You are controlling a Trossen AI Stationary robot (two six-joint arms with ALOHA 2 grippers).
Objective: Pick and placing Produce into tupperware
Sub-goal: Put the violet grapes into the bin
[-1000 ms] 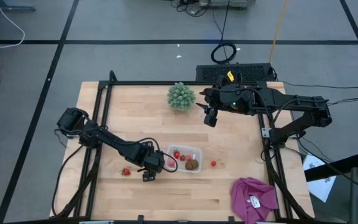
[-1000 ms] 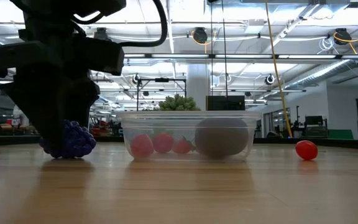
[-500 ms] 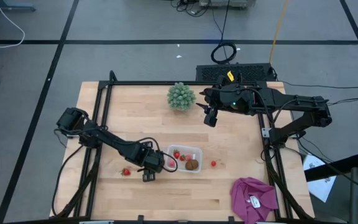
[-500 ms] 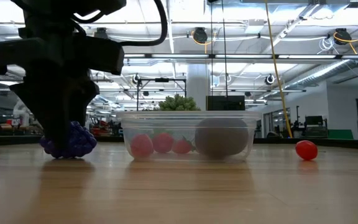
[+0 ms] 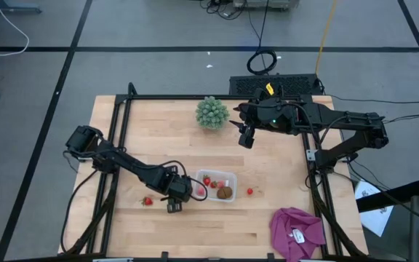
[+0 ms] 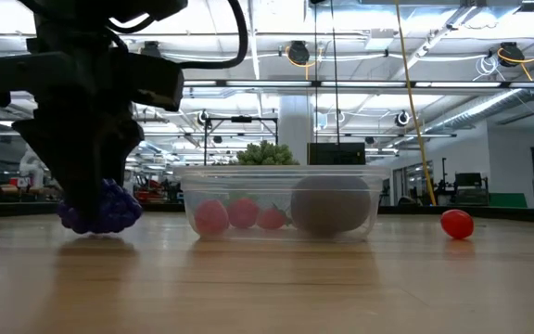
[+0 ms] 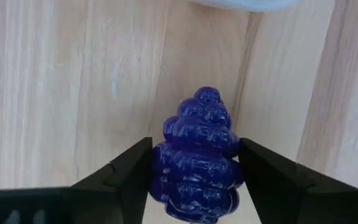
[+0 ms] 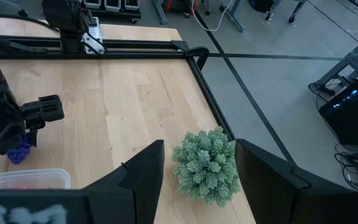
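The purple grape cluster [image 7: 196,155] sits between the fingers of my left gripper [image 7: 194,149], which is shut on it just left of the clear tupperware [image 5: 216,185]. In the high view my left gripper [image 5: 177,196] hides the cluster. The low view shows the cluster [image 6: 109,211] low at the table beside the tupperware [image 6: 284,199]. The tupperware holds the brown kiwi [image 5: 225,193] and a few red strawberries [image 5: 206,181]. One strawberry [image 5: 249,191] lies on the table right of it, another [image 5: 147,201] left of my left gripper. My right gripper [image 5: 246,136] hangs open, high over the table's far right part. My left gripper pinches the grape cluster by its wide end [image 7: 166,165], one finger [image 7: 126,171] on each flank. The fingers come from above, pointing down [image 6: 86,176]. The narrow tip [image 7: 207,96] sticks out beyond the fingertips. Whether the cluster still touches the table, I cannot tell.
A large green spiky ball [image 5: 212,113] stands near the far edge, close to my right gripper [image 8: 197,168]. A magenta cloth [image 5: 297,231] lies at the near right corner. A black frame [image 5: 195,97] runs around the table. Bare wood lies near the near edge.
My left gripper has closed on the grape cluster, which has not risen.
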